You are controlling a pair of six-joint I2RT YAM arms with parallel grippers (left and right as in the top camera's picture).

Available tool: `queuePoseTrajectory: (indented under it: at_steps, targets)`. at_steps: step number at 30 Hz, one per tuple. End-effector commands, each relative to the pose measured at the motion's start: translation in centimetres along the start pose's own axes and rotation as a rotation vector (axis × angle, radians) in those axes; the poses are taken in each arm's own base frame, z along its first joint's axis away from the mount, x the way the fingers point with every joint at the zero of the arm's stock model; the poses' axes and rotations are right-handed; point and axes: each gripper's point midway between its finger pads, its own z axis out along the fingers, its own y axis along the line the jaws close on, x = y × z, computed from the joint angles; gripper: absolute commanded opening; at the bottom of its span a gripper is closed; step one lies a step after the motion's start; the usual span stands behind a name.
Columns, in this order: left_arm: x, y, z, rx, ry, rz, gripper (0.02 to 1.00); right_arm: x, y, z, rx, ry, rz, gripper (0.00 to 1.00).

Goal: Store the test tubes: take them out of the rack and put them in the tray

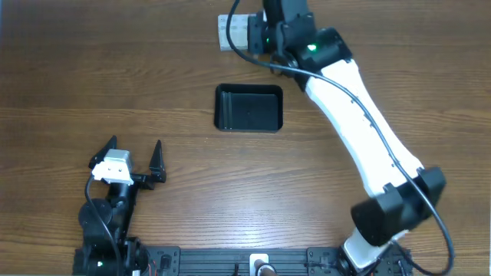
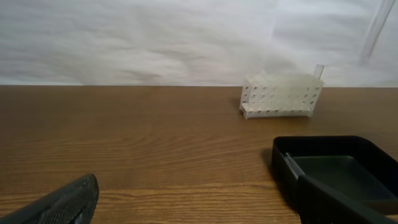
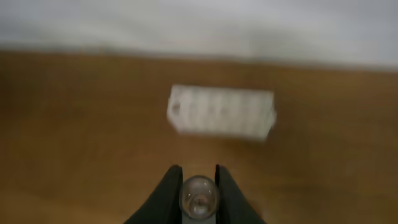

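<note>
I had the right gripper (image 3: 199, 177) lifted above the wooden table (image 1: 115, 69) near its far side. Its two fingers were closed on a clear test tube (image 3: 199, 198), and I was looking at the tube's round end, right between the fingertips. The white rack (image 3: 221, 111) sat on the wood beyond it, apart from the gripper. From the left wrist camera, one more tube (image 2: 319, 70) seemed to stand at one end of the rack, though I couldn't be sure. The black tray (image 1: 248, 107) lay between the rack and the arm bases, and a clear tube already lay along its left side. The left gripper (image 1: 134, 156) sat near its own base, fingers spread wide, holding nothing.

My worry was the carry. Smooth glass pinched by two narrow fingers can pivot or slide out if I swing the arm fast, and a tube let go from height would likely bounce out of the tray or crack. Coming in low had its own risk — the tube's free end could catch the tray's wall and be levered out of the grip. I judged a slow approach and a low release to be safest.
</note>
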Motion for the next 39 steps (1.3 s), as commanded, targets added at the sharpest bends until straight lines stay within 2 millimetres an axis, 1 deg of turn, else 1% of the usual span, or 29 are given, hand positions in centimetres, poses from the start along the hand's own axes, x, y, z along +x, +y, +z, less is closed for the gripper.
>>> queuePoseTrajectory:
  at_steps: [1,4,6,9,12,19,22,27,35,39]
  targets:
    - [0.1,-0.1,0.0,0.01,-0.003,0.012,1.0,4.8,0.0,3.9,-0.012,0.187,0.016,0.119]
    - [0.1,-0.1,0.0,0.01,-0.003,0.012,1.0,7.9,-0.3,5.7,-0.006,0.305,0.013,0.11]
    - [0.1,-0.1,0.0,0.01,-0.003,0.012,0.998,9.7,-0.3,6.9,-0.011,0.369,0.018,0.104]
    - [0.1,-0.1,0.0,0.01,-0.003,0.012,1.0,10.7,-0.4,8.0,-0.031,0.407,0.031,0.106]
    - [0.1,-0.1,0.0,0.01,-0.003,0.012,1.0,10.8,-0.6,8.6,-0.035,0.41,0.038,0.104]
    - [0.1,-0.1,0.0,0.01,-0.003,0.012,0.998,11.0,-0.4,8.8,-0.037,0.411,0.036,0.084]
    - [0.1,-0.1,0.0,0.01,-0.003,0.012,1.0,11.4,-0.2,9.3,-0.036,0.421,0.03,0.084]
    - [0.1,-0.1,0.0,0.01,-0.003,0.012,0.996,13.0,-0.1,10.6,-0.027,0.46,0.023,0.075]
    - [0.1,-0.1,0.0,0.01,-0.003,0.012,1.0,13.8,0.0,10.8,-0.024,0.48,0.016,0.086]
    - [0.1,-0.1,0.0,0.01,-0.003,0.012,1.0,14.3,0.0,11.3,-0.013,0.489,0.009,0.084]
